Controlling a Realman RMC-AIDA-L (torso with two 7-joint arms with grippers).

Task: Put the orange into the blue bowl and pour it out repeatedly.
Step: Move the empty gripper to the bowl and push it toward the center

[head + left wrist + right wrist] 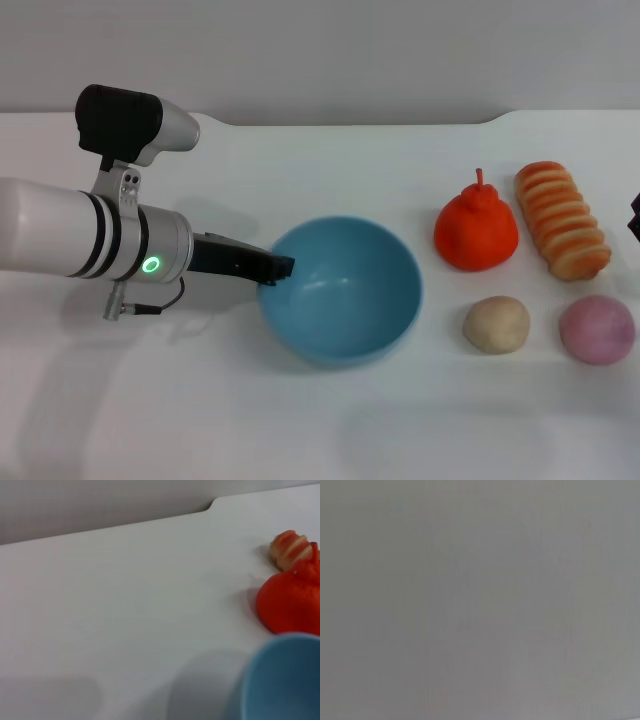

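Note:
The blue bowl [342, 290] stands upright and empty in the middle of the white table; its rim also shows in the left wrist view [280, 680]. My left gripper [278, 268] reaches in from the left and is closing on the bowl's left rim. The orange [476, 232], red-orange with a knobby top and short stem, sits on the table to the right of the bowl, apart from it; it also shows in the left wrist view [290, 602]. My right gripper is out of view, and the right wrist view shows only a plain grey surface.
A ridged orange-cream bread loaf [561, 220] lies right of the orange. A beige ball [496, 324] and a pink ball [596, 329] sit in front of them. The table's far edge [350, 122] meets a grey wall.

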